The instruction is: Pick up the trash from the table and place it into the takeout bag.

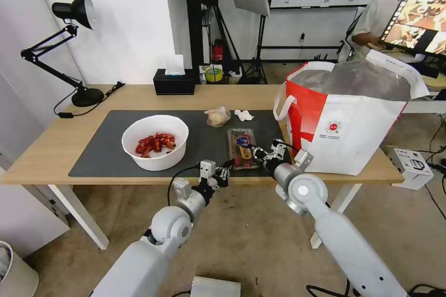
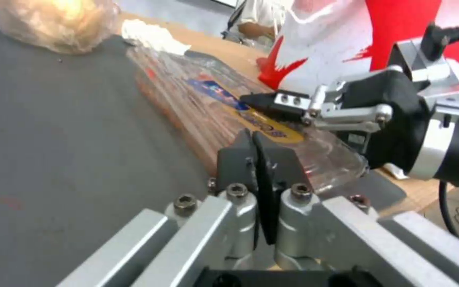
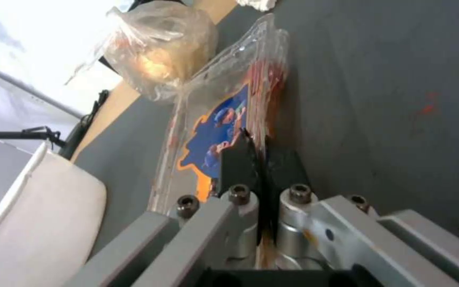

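only the right gripper pinches the clear tray (image 1: 242,147) on the mat's near right: left gripper (image 1: 226,170) opening beside its near-left corner, right gripper (image 1: 256,152) on its right edge (flimsy lid). lift level, toward the takeout bag (image 1: 346,120).

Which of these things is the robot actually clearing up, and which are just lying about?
Part of the job: bowl of red shells, clear fruit tray, crumpled tissue, small bag with beige lump, takeout bag.

Just lying about: black tissue box, desk lamp, tape roll.
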You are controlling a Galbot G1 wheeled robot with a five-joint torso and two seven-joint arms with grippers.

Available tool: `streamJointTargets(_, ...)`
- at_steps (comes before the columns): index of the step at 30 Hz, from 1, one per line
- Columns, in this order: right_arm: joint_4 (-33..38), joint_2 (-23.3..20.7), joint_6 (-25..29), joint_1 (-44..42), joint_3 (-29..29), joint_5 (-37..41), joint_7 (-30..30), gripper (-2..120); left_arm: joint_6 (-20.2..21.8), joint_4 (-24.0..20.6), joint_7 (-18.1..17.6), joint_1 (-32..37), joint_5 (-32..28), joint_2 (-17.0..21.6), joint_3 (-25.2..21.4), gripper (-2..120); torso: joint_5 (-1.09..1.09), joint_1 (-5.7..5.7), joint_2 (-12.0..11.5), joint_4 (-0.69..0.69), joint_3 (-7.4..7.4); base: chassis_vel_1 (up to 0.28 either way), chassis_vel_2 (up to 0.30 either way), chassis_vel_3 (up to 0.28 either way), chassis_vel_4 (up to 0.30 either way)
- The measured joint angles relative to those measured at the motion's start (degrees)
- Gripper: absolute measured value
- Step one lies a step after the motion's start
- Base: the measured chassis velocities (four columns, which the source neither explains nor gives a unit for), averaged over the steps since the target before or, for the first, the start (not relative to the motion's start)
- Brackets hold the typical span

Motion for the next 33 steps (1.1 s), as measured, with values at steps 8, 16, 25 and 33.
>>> streamJointTargets(8, 0.8, -0.9, 0.1, -0.1, 0.0, -0.1, -1.0, 0, 0.2, -2.1, -1.3, 1.1, -2.8, 0.5, -2.2, 42, 0.00, 0.00, 0.0, 0.00, 0.00, 0.000, 0.000, 0.000, 0.000)
streamJointTargets(16, 2.5, -2.0, 0.4, -0.6, 0.3, 0.1, -1.4, 0, 0.6, -5.4, -2.4, 3.6, -5.1, 1.0, -5.8, 70, 0.00, 0.00, 0.0, 0.00, 0.00, 0.000, 0.000, 0.000, 0.000)
streamJointTargets(25, 6.8, -4.1, 0.5, -2.6, 1.1, 1.0, -2.3, 0, 1.2, -11.8, -3.4, 11.2, -7.5, 2.2, -13.6, 99, 0.00, 0.00, 0.0, 0.01, -0.01, 0.000, 0.000, 0.000, 0.000)
streamJointTargets(33, 10.9, -6.5, 0.5, -4.1, 3.0, 3.6, -2.6, 0, 1.3, -16.0, -3.5, 17.9, -7.6, 2.3, -19.7, 100, 0.00, 0.00, 0.0, 0.01, -0.01, 0.000, 0.000, 0.000, 0.000)
